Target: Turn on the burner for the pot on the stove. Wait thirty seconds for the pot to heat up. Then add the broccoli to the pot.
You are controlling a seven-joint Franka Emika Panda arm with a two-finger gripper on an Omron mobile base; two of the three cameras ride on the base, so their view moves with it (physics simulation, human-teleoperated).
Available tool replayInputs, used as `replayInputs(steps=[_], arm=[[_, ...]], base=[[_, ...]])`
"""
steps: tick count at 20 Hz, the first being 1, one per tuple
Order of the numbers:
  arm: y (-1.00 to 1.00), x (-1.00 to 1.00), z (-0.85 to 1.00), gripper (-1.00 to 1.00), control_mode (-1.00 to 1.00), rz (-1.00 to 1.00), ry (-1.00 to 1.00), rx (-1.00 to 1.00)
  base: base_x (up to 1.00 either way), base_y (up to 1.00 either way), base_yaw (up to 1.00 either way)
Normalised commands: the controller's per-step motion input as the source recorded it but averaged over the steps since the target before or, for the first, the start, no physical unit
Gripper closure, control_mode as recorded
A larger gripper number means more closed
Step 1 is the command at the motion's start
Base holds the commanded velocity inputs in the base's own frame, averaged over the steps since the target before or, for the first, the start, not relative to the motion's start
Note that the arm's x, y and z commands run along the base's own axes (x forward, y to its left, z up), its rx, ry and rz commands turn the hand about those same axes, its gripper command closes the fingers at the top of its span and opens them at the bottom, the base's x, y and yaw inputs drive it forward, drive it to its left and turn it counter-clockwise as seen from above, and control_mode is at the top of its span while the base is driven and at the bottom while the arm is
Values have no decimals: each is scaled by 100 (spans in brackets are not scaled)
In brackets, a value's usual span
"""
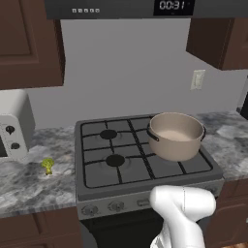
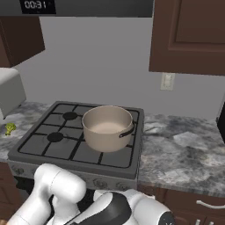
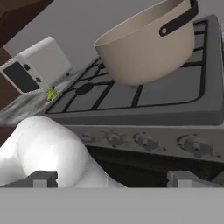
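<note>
One grey stove (image 1: pixel 145 167) carries the beige pot (image 1: pixel 175 135) at its 2 o'clock corner. The broccoli (image 1: pixel 47 165) lies on the counter (image 1: pixel 29 186) at the stove's 9 o'clock. The gripper (image 3: pixel 112 178) stands released before the knobs (image 3: pixel 144 141).

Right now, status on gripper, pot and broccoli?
Gripper open, empty, low before stove knobs. Pot on right grate. Broccoli on counter left. Nothing blocking.
</note>
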Motion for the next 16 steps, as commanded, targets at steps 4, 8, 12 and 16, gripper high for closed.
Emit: replayInputs(steps=[4, 8, 12, 16], arm=[[0, 17, -48, -100, -100, 0, -1, 0], [0, 19, -29, -100, -100, 0, -5, 0], [0, 16, -20, -100, -100, 0, -12, 0], [0, 11, -23, -100, -100, 0, -16, 0]], base=[[0, 0, 0], [0, 0, 0], [0, 0, 0], [0, 0, 0]])
